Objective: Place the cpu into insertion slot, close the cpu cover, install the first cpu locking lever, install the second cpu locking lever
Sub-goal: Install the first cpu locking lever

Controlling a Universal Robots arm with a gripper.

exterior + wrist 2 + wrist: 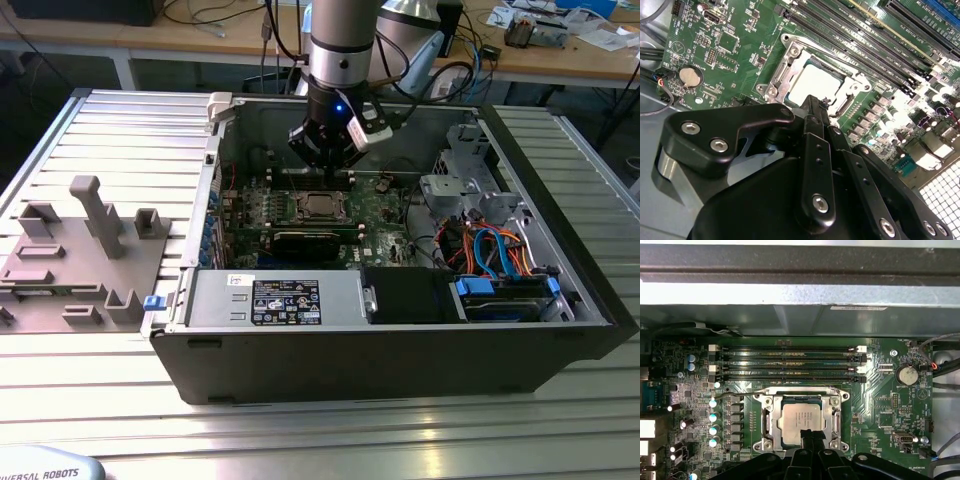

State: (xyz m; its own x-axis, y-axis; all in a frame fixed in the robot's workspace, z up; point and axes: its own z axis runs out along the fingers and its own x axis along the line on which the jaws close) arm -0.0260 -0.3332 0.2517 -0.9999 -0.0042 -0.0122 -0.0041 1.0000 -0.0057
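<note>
- The arm reaches down into the open black computer case (400, 350), which lies on a ribbed metal surface (120, 150); the hand (327, 160) hangs above the green motherboard (385, 215), close over the socket area
- The cpu (801, 416) sits flat in the insertion slot (801, 421) — silvery top face up, square with the frame in the first wrist view, and pale and bright in the second wrist view (815, 85)
- The cpu cover (771, 410) lies down flat around the chip, its window framing the metal face; the same silvery frame shows in the second wrist view (782, 67)
- A thin lever wire (790, 390) runs along the frame's edge on the side of the memory slots (790, 362); whether it is latched I cannot tell
- The hand's fingers (811, 437) are drawn together, tips meeting at the near edge of the chip and its frame — nothing is held between them; in the second wrist view the joined tips (812, 107) end just at the cover's border
- A round coin battery (906, 374) sits on the board well apart from the socket
- Grey fixture blocks (90, 250) stand on the surface at the exterior view's left, beside the case
</note>
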